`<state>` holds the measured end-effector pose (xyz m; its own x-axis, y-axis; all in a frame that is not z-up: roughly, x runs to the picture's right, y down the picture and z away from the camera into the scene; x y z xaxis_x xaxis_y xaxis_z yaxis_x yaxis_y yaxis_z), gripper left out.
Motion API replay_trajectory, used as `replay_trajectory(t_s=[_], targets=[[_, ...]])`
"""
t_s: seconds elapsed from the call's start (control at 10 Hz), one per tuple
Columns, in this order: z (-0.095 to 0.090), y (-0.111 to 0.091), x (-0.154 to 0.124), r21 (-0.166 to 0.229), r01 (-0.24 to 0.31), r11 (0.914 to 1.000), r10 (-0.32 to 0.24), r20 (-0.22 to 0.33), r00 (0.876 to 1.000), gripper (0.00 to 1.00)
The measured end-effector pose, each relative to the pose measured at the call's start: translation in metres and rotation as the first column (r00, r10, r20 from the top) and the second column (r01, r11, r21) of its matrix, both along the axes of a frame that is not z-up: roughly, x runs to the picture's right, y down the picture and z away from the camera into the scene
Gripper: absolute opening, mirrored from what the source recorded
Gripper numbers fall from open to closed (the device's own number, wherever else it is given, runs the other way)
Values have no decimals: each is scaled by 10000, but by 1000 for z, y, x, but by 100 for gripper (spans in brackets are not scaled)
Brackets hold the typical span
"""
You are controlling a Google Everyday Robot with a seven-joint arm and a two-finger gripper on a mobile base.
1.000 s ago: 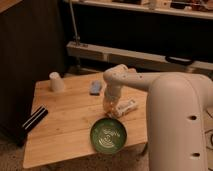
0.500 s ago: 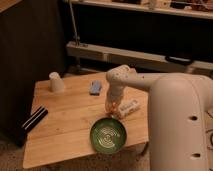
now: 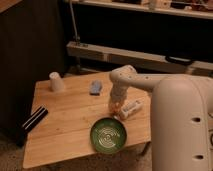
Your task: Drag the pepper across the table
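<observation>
The light wooden table fills the left and middle of the camera view. My gripper hangs down from the white arm over the table's right part, just behind the green bowl. An orange bit of the gripper itself shows right at its tip. A white labelled bottle lies on its side just right of the gripper.
A green bowl sits near the front edge. A blue-grey object lies behind the gripper. A white upturned cup stands at the back left. A black flat object overhangs the left edge. My white body fills the right.
The gripper has shifted slightly right and toward the bottle over the last second; the orange part at its tip moves with it. The white bottle has moved right too; the other objects have not moved.
</observation>
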<state>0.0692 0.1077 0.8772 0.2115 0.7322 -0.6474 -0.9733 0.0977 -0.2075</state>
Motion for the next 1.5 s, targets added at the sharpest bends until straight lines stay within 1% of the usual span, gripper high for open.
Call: replay_trajectory(t_s=[0.4, 1.2, 1.5], targets=[[1, 2, 15, -87, -102, 9999, 101, -111, 9999, 0], [-7, 3, 47, -108, -422, 9990, 418, -397, 9983, 0], [-9, 5, 55, -158, -373, 9992, 367, -382, 9986, 0]])
